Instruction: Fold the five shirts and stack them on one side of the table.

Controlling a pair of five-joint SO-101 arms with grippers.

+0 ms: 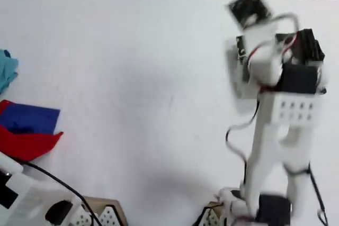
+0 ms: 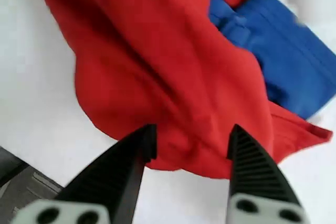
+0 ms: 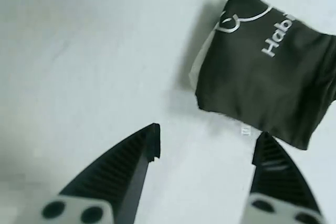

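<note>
At the table's [image 1: 132,78] 8 o'clock edge in the high view lies a crumpled red shirt [image 2: 157,66] with a blue shirt [image 2: 283,61] half on top of it; a teal shirt [image 1: 6,72] pokes in at 9 o'clock. The left gripper [image 2: 191,135] hovers low over the red hem with its jaws spread wide and nothing between them, apparently lined up to pinch that edge and drag the shirt out for folding. Over toward 2 o'clock, the right gripper [image 3: 209,135] is also wide and empty, just short of a folded black shirt [image 3: 268,82] with white print, which looks like the start of the stack on that side. No bin or tray holds any shirt; all rest directly on the tabletop.
</note>
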